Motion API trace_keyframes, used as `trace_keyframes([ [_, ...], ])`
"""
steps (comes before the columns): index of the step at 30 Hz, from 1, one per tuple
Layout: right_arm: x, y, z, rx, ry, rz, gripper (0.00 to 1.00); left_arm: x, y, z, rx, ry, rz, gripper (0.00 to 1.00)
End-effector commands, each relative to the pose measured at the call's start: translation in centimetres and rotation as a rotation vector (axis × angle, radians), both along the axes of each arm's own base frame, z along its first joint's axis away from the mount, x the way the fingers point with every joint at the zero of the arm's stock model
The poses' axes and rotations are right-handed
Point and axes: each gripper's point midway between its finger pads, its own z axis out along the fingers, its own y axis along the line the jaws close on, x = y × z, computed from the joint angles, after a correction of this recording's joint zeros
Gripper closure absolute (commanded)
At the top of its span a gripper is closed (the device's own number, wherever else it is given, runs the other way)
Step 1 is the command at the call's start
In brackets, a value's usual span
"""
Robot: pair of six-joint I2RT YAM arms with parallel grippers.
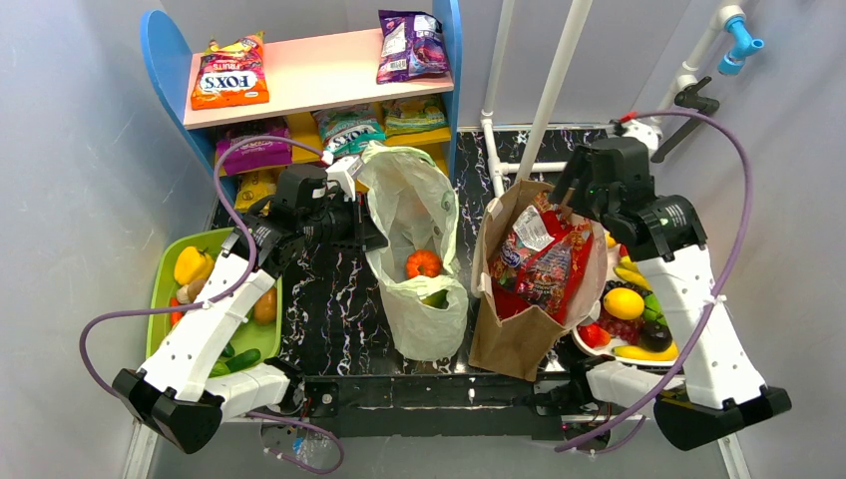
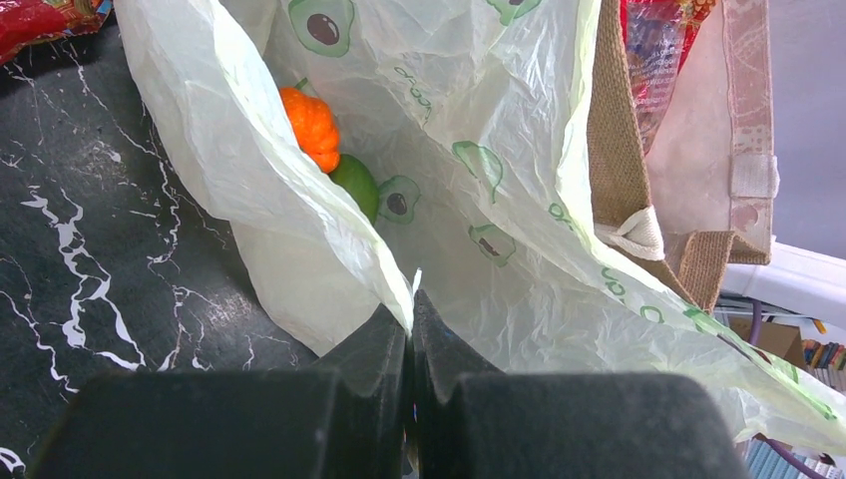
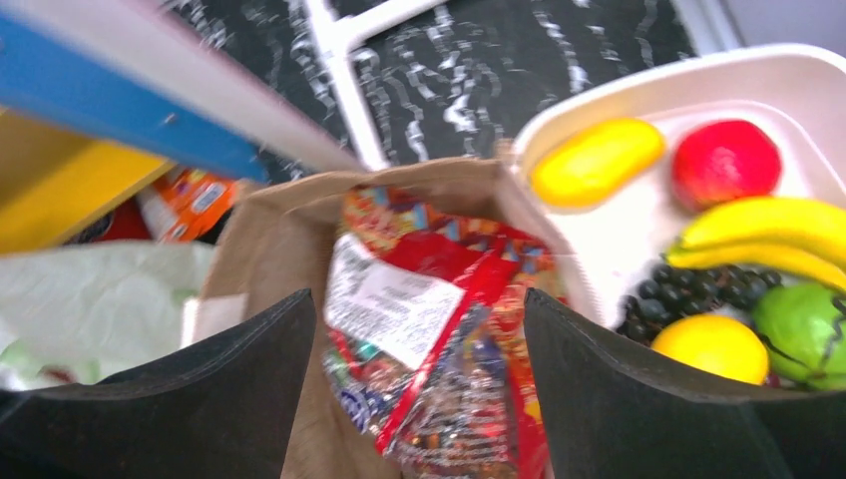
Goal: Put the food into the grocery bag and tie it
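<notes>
Plastic pinched tight: we see the left gripper [image 2: 411, 317] with its jaws fully closed on a fold of the rim of the pale-green grocery bag [image 1: 414, 210]. The bag, printed with avocado motifs, stands open-mouthed at the middle of the black marbled table [image 1: 319, 289]. Inside the bag lie an orange-red round piece [image 1: 422, 263] and, touching it on the near side, a green piece [image 1: 436, 297]. A yellow pepper [image 1: 192, 264] lies outside the bag, in the green tray [image 1: 160, 294] at the table's left edge. Just right of the grocery bag, a narrow gap away from it, stands a brown paper bag [image 1: 514, 344] stuffed with red snack packets [image 1: 544, 254]. The right gripper [image 3: 417, 304] hangs above that paper bag with its jaws spread wide, and we see nothing gripped between them. A white bowl [image 3: 638, 85] of fruit sits at the far right.
</notes>
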Motion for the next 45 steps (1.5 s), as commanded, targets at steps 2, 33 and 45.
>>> trace_keyframes([
  [2,-1.3,-5.9,-0.4,0.048,-0.058,-0.274,0.16,-0.6,-0.2,1.0,-0.012,-0.019,-0.041,1.0],
  [33,-4.6,-10.4,-5.4,0.167,-0.137,-0.425,0.14,-0.9,-0.8,-0.3,-0.009,0.05,-0.069,1.0],
  [45,-7.1,-15.8,-4.1,0.088,-0.183,-0.799,0.1,-0.8,-1.2,-0.5,-0.045,0.065,-0.06,1.0],
])
